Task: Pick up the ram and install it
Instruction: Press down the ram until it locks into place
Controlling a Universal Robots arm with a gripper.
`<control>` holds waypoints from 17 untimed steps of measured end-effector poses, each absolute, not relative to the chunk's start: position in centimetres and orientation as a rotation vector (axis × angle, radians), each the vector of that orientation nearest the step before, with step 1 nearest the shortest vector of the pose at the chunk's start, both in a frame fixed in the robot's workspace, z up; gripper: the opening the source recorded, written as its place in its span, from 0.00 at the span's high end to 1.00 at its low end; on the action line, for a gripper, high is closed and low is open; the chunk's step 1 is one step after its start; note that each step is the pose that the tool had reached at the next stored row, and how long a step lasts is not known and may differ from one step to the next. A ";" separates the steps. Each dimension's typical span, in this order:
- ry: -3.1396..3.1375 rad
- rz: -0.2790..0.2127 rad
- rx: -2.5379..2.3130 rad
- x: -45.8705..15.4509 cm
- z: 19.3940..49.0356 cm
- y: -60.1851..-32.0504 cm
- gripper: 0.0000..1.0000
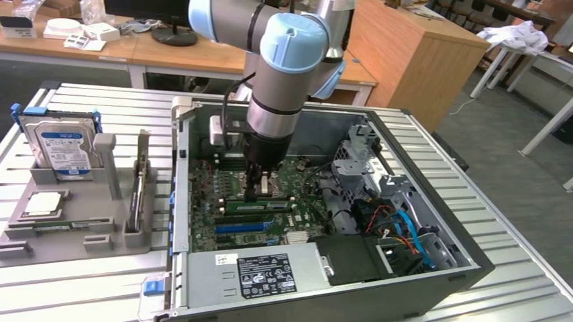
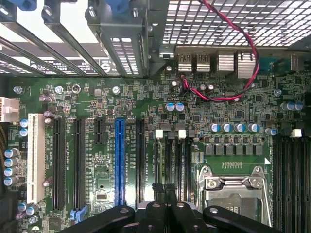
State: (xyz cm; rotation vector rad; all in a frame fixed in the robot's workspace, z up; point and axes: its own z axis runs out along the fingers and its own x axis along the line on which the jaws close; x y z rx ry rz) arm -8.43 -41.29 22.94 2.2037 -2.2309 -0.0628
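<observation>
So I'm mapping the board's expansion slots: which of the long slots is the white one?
The white slot is the end one of the row, beside the silver capacitors; the others are black, bar one blue slot.

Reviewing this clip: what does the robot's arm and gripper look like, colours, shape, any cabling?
The arm is made of round silver-grey tube sections with pale blue caps at the joints. A black cable runs down beside its wrist. The gripper is black and narrow; in the wrist view its fingers are dark, rounded links with small screws.

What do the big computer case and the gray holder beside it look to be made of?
The computer case looks like sheet metal with a dull gray finish: thin folded edges and punched holes. The gray holder seems to be matte plastic, perhaps printed: thick, uniform, non-reflective walls. Neither is certain from looks alone.
</observation>
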 end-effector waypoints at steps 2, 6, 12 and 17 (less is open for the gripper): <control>-2.231 -0.063 2.203 -8.4 22.9 -41.3 0.89; -2.231 -0.063 2.203 -8.4 22.9 -41.3 0.89; -2.231 -0.063 2.203 -8.4 22.8 -41.3 0.89; -2.231 -0.063 2.203 -8.4 22.8 -41.3 0.89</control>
